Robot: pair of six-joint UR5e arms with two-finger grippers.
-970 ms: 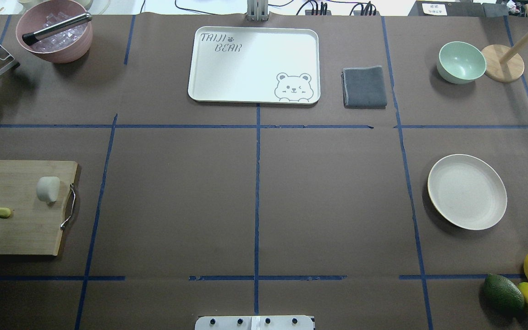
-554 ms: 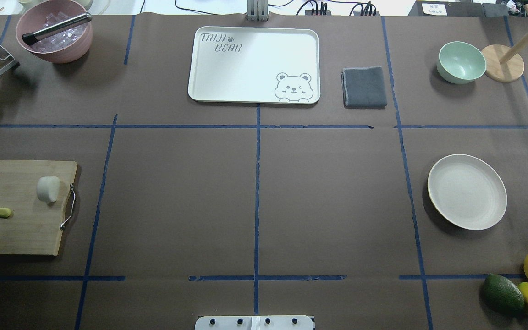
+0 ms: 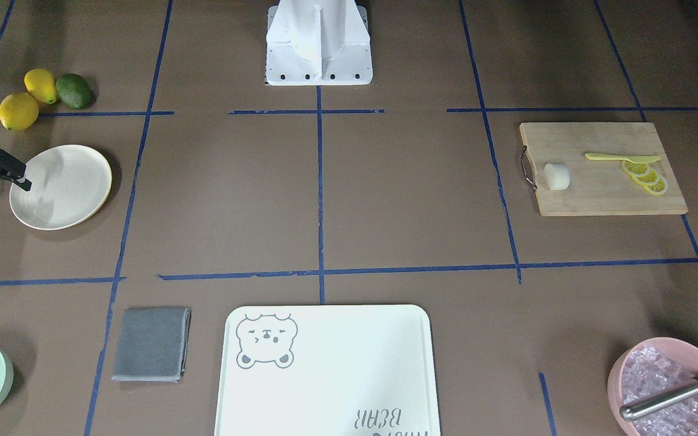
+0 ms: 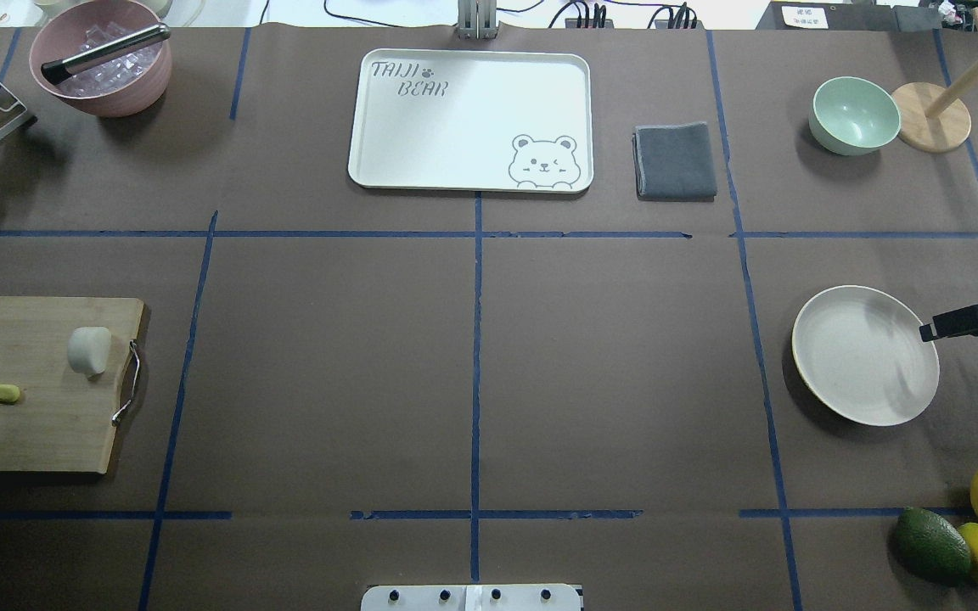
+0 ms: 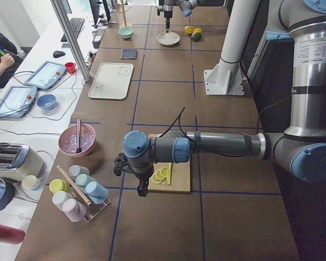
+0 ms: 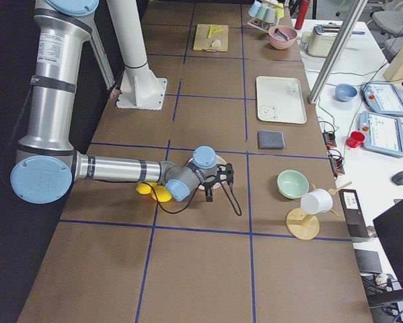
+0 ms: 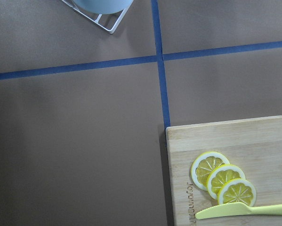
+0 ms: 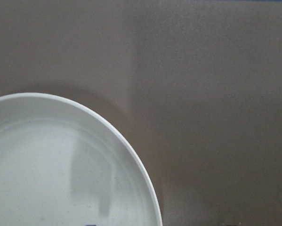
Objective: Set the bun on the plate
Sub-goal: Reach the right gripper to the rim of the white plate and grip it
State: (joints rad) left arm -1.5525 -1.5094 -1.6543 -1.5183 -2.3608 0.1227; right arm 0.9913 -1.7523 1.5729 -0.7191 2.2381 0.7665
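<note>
The right gripper (image 3: 0, 186), seemingly spread, is held over the plate's (image 3: 73, 194) rim. The bun (image 3: 557, 176) is seen well apart on the cutting board (image 3: 597, 197). The left gripper is open.

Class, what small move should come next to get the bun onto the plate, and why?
Probably shift the left claw along the cutting board to above the bun: it hangs by the lemon slices, while the bun lies near the handle, far from the plate.

My right claw (image 6: 216, 183) hangs over the round cream-white plate (image 6: 221, 161), between two yellow lemons (image 6: 151, 190) and a pale green bowl (image 6: 292, 183).
</note>
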